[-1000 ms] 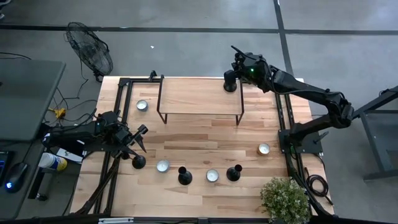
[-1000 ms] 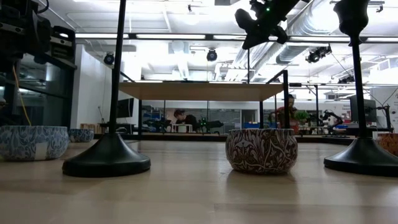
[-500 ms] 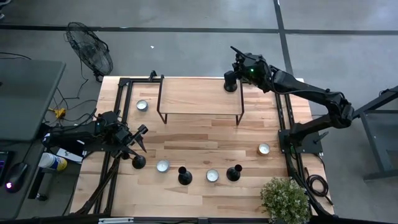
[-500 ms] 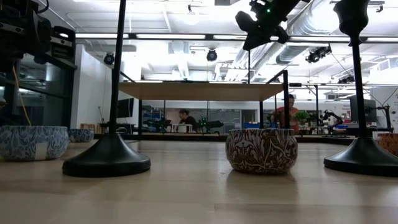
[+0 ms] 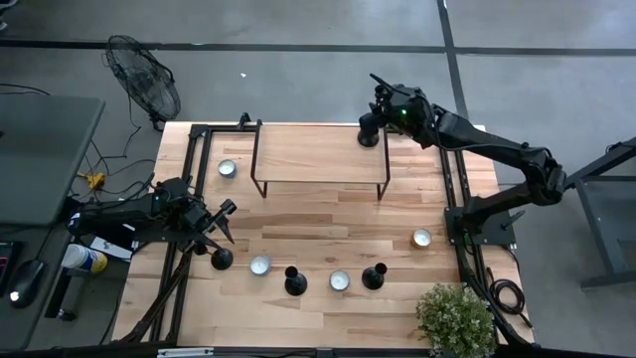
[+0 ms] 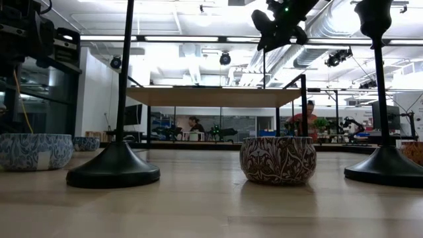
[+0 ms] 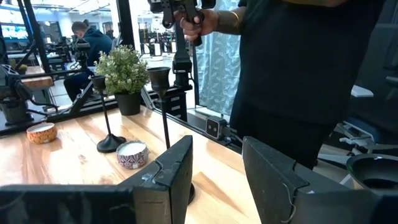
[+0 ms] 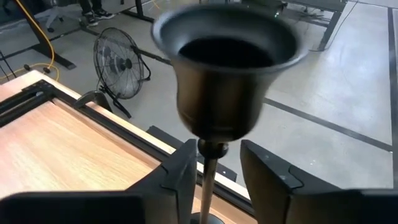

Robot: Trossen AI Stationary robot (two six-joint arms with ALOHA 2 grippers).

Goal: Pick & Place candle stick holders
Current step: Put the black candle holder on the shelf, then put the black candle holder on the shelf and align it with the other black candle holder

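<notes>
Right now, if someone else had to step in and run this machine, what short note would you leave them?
Right tool: open at the raised wooden shelf, fingers either side of the stem of a matte black metal candlestick holder standing there; not gripping.
Left tool: open at the table's left edge, beside a second black holder; not holding it.
Two more black holders stand in the front row among small patterned tins.
Done: one holder on the shelf.
Left: three holders on the table.

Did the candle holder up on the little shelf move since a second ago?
No. In the high view the candle holder stands at the same far right corner of the wooden shelf as before, with the right gripper beside it.
</notes>
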